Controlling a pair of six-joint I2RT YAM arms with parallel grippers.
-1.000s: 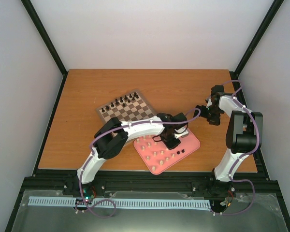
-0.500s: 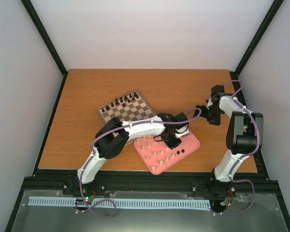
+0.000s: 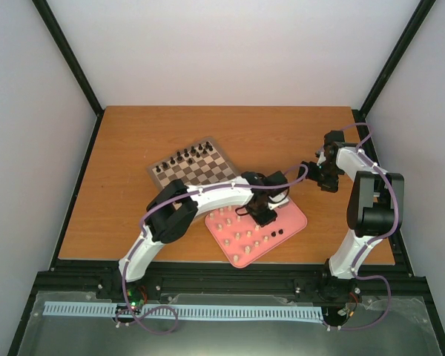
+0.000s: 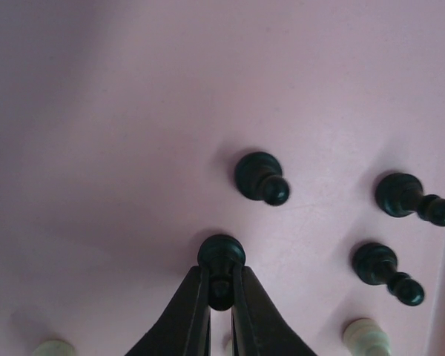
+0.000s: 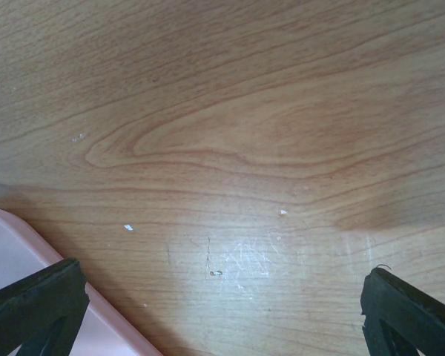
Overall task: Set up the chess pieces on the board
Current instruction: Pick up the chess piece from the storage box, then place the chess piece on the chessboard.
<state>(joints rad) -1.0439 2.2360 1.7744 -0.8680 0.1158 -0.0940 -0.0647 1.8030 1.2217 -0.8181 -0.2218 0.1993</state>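
A: Left gripper (image 4: 221, 285): state?

B: Jaws nearly together, pinched on the upper part of one dark pawn (image 4: 221, 256). Its round base shows just past the fingertips. Whether the base rests on the pink tray (image 4: 133, 111) or is off it, I cannot tell.

A: Neighbours of that pawn?

B: Three more dark pawns (image 4: 259, 176) stand on the tray to the right of it, apart from each other and from the held one. Cream pieces (image 4: 367, 335) show at the lower edge of the wrist view, partly cut off.

A: Top view?

B: The left gripper (image 3: 263, 215) is over the far half of the tray (image 3: 293, 215). Cream pieces (image 3: 237, 236) stand scattered on the near half. The board (image 3: 208, 174) lies on the table (image 3: 133, 148), left of and beyond the tray and turned at an angle. Dark pieces (image 3: 185, 156) line its far side; its near rows are bare checks.

A: Right gripper (image 3: 317, 174)?

B: Jaws spread wide, nothing between them. In its wrist view the right gripper (image 5: 222, 304) is over bare wood of the table (image 5: 245, 148), with a corner of the tray (image 5: 15, 252) at lower left, beside the left finger. It is apart from the board.
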